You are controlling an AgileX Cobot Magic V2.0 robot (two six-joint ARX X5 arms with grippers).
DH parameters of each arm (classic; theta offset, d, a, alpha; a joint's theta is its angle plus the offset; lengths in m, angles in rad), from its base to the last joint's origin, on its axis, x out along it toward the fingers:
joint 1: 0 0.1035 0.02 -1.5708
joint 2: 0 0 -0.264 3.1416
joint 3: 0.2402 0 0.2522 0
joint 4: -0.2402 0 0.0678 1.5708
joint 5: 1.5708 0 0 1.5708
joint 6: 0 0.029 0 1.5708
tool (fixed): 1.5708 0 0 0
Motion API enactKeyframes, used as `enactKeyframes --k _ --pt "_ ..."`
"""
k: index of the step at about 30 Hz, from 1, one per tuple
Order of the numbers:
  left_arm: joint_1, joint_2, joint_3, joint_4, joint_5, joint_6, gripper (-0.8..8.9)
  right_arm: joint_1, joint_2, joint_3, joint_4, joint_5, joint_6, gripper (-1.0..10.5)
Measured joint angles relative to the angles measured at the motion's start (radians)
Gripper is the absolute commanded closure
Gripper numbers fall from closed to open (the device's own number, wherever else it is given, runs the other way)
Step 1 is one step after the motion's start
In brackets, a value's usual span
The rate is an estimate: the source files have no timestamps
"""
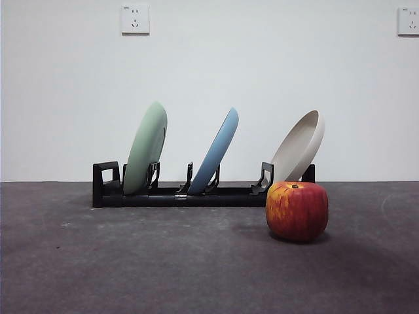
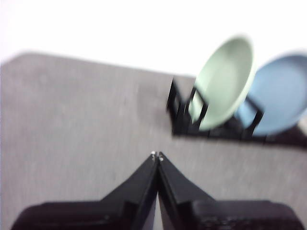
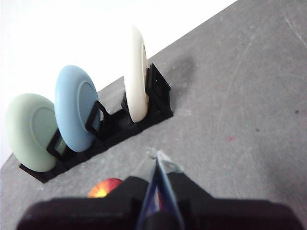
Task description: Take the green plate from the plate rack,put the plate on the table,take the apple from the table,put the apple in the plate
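Note:
The green plate [image 1: 146, 149] stands tilted in the leftmost slot of the black plate rack [image 1: 177, 195]; the left wrist view shows it too [image 2: 224, 80], and so does the right wrist view [image 3: 29, 130]. The red apple [image 1: 297, 210] rests on the table [image 1: 163, 261] just in front of the rack's right end. In the right wrist view a slice of the apple [image 3: 105, 187] peeks out beside the jaws. My left gripper [image 2: 157, 155] is shut and empty, well short of the rack. My right gripper [image 3: 157, 155] is shut and empty, short of the apple. Neither arm shows in the front view.
A light blue plate [image 1: 216, 149] leans in the rack's middle slot and a beige plate [image 1: 300, 146] in the right one. Two wall sockets [image 1: 135, 19] sit high on the white wall behind.

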Motion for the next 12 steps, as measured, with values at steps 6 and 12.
enactKeyframes --k 6,12 --pt "0.000 0.024 0.108 -0.008 0.000 -0.014 8.19 0.000 0.136 0.163 -0.031 -0.027 -0.053 9.6" --pt "0.000 0.140 0.224 -0.007 0.000 -0.014 8.19 0.000 0.302 0.324 -0.037 -0.047 -0.145 9.5"
